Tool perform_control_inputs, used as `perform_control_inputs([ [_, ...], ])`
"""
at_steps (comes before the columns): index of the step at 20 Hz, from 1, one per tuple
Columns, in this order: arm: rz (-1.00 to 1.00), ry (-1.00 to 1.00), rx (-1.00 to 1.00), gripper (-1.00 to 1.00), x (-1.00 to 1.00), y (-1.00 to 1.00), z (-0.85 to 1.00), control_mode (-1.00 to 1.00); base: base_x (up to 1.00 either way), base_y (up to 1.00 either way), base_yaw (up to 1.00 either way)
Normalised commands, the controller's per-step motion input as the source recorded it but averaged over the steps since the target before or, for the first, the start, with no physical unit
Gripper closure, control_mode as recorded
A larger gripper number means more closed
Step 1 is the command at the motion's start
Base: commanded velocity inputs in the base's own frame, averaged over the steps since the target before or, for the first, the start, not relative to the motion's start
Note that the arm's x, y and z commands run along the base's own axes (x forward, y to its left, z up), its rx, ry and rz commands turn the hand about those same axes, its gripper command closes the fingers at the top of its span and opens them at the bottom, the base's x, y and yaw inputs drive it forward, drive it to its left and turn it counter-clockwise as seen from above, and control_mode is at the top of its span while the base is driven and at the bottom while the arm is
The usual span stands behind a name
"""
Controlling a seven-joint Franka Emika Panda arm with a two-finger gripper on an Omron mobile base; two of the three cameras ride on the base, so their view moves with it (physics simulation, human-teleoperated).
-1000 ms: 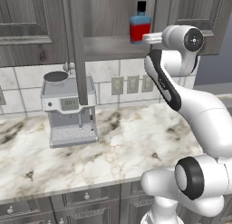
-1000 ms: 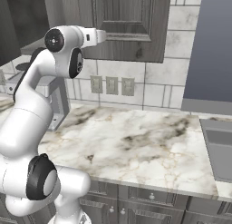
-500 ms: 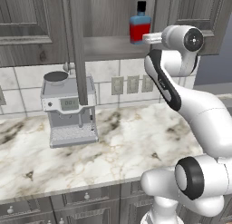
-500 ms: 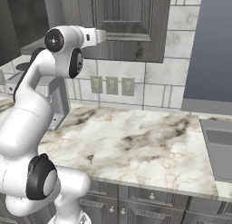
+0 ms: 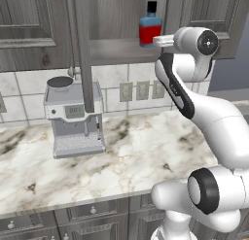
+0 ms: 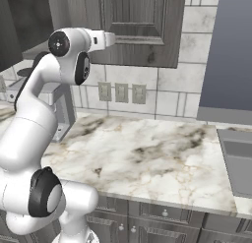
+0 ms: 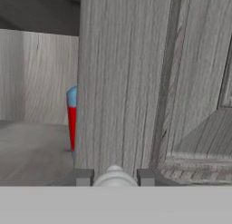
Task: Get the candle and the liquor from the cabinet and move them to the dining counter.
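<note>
The liquor [image 5: 150, 27], a blue-over-red bottle with a black cap, stands on the shelf of the dark grey wall cabinet [image 5: 116, 20], whose left door hangs open. In the hand view a sliver of the liquor [image 7: 71, 123] shows past the edge of the right door [image 7: 122, 82]. My gripper [image 7: 115, 177] is shut on that door's pale round knob [image 7: 115, 174], at the door's lower left corner, just right of the bottle. My gripper [image 6: 111, 39] reaches the same door corner in the right base view. The candle is hidden. The dining counter is out of view.
A silver coffee machine [image 5: 75, 120] stands on the marble worktop [image 5: 126, 156] below the cabinet. The open left door [image 5: 81, 49] juts out edge-on above it. Wall outlets [image 5: 141, 91] sit on the tiled backsplash. A sink [image 6: 238, 161] lies at the far right.
</note>
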Motion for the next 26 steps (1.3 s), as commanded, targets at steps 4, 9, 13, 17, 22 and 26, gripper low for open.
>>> perform_control_inputs([
  [4,0.00,0.02,0.00,1.00,-0.19,0.00,0.00,-1.00,0.00,0.00,0.00],
  [9,0.00,0.01,0.00,1.00,-0.27,-0.06,0.00,-1.00,0.00,0.00,0.00],
  [13,0.00,0.00,0.00,1.00,-0.26,-0.17,0.00,-1.00,0.00,0.00,0.00],
  [17,0.00,0.00,0.00,1.00,-0.36,-0.24,0.00,-1.00,0.00,0.00,0.00],
  [22,0.00,0.00,0.00,1.00,-0.56,-0.28,0.00,-1.00,0.00,0.00,0.00],
  [26,0.00,0.00,0.00,1.00,-0.56,-0.36,0.00,-1.00,0.00,0.00,0.00],
])
